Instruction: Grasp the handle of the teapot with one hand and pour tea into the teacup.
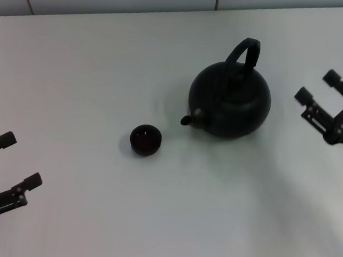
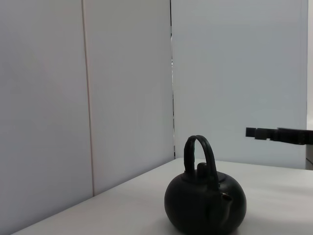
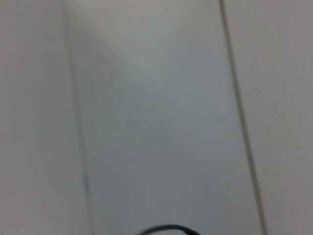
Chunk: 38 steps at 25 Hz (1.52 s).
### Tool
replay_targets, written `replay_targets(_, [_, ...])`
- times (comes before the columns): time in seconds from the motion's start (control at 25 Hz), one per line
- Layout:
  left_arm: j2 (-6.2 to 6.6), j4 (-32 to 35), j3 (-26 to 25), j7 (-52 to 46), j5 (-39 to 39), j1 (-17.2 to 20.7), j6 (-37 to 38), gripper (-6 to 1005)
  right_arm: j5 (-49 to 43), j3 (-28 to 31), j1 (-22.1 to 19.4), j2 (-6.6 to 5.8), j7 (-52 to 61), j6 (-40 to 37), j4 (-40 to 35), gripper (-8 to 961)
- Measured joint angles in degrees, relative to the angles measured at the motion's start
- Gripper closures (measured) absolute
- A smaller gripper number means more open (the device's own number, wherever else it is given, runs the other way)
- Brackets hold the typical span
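Close together, teapot (image 1: 230, 103) and right gripper (image 1: 317, 93).

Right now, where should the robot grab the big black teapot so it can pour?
Probably by the top of the handle, the black hoop standing upright over the lid. The teapot points its spout toward the teacup, so the open right gripper, already beside the pot, could reach in from the robot's right, opposite the spout. The left gripper waits far off, open.
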Motion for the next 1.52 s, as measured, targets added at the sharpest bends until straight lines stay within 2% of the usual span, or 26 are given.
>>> replay_targets(0.2, [-0.02,-0.04,0.15,-0.03,0.53,-0.66,-0.75,140,-12.56,-0.73,0.32,-1.31,10.53,-6.38,-5.78,221])
replay_targets(0.32, [-0.02,-0.13,0.19,-0.62,1.39,-1.46,-0.86,140,-26.78,-0.78,3.11,-2.01,23.07,-9.7,-14.59,221])
replay_targets(0.6, [0.31,0.12,0.96,-3.02,3.83,-3.11,-0.92,140,-39.25,-0.6,7.47,-2.71,29.22,-10.2,-20.79,221])
replay_targets(0.88, [1.17,0.54,2.25,-5.37,5.15,-4.42,-1.13,140,-40.82,-0.64,7.97,-2.74,28.77,-8.62,-23.42,221])
replay_targets(1.04, [1.87,0.55,2.85,-7.58,6.74,-5.52,-1.77,140,-42.26,-0.64,7.96,-2.04,28.44,-7.77,-25.51,221])
replay_targets(1.52, [2.3,0.59,3.94,-9.79,7.37,-6.48,-1.97,140,-42.98,-0.71,8.17,-1.77,27.44,-7.31,-25.89,221])
